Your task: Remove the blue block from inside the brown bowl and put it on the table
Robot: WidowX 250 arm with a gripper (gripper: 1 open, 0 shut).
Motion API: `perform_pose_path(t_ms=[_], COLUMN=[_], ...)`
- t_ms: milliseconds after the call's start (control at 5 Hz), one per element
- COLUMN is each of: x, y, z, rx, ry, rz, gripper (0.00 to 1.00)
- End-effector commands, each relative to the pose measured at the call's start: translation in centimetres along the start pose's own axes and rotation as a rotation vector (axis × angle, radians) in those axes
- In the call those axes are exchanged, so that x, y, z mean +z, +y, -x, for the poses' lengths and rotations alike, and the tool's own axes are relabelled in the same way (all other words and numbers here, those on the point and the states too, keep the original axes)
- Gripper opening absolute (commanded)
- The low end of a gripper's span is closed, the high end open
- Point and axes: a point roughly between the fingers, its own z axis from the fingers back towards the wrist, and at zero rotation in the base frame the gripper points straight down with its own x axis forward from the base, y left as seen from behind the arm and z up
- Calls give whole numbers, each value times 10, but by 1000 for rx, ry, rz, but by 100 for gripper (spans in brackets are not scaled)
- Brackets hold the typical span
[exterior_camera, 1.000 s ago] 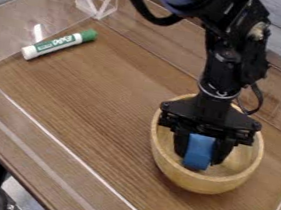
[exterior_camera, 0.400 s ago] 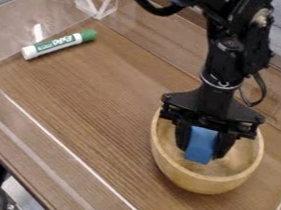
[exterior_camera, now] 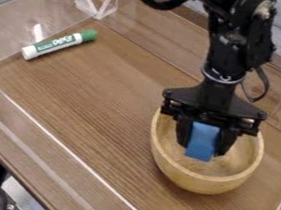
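Compared with a second earlier, the gripper (exterior_camera: 204, 138) and the blue block (exterior_camera: 203, 142) between its fingers sit slightly higher in the picture, the block's lower end now a little clear of the bottom of the brown bowl (exterior_camera: 204, 154) rather than deep in it; the bowl and the green-and-white marker (exterior_camera: 58, 44) lie where they did. The table (exterior_camera: 97, 100) is a dark brown wood-grain top, edged on the left and near sides by low clear acrylic walls (exterior_camera: 11, 85), with a clear angled bracket (exterior_camera: 96, 1) at the far left corner. Behind the far edge, pale horizontal boards show at the upper right. The marker lies on the far left part of the tabletop, well apart from the bowl, which stands near the right edge. The arm's upper part is cut off by the top of the picture, and dark objects at the lower left corner, below the table edge, are too cut off to name. The bowl's near wall leaves much of its inside in view, and the block's lower end is clear of the floor. The black gripper points down over the bowl, its fingers (exterior_camera: 183, 127) partly spread and pressed against the two sides of the upright block, which hangs within the bowl's rim.
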Motion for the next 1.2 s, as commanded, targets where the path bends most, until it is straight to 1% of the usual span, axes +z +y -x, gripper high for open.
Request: perform_pose_path(t_ms=[0, 200, 400, 1000], x=[22, 24, 24, 5], y=[-6, -4, -2, -5], z=[-12, -13, -14, -8], rx=[4, 3, -1, 19], ry=[-58, -57, -61, -57], rz=[62, 70, 81, 89], gripper=[0, 0, 100, 100])
